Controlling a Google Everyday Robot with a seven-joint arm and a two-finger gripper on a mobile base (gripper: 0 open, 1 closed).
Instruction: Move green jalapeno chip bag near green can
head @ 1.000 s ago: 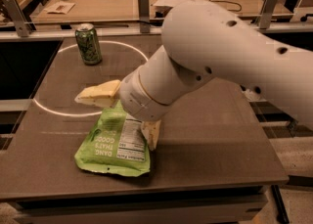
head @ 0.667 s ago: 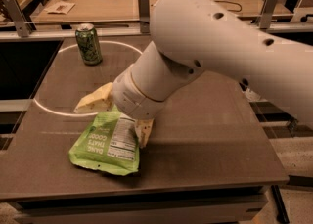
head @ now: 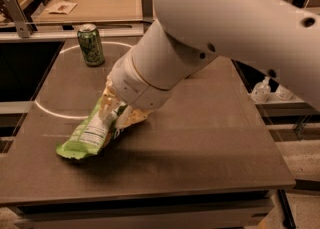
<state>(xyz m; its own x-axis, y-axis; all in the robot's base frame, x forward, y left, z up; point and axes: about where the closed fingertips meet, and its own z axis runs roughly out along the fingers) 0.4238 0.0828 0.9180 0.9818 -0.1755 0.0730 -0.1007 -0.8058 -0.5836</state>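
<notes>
Camera view: the gripper hangs over the middle of the table, closing on the top edge of the green jalapeno chip bag. The bag trails toward 7 o'clock, its low end on the surface. The green can stands well apart at 11 o'clock. The dragging, crinkly bag could slip from an edge hold, or the bulky arm could topple the can.

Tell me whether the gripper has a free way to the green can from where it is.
Probably yes. The gripper, low over the table and closing on the green jalapeno chip bag, is in front of the green can, and nothing stands between them.
</notes>
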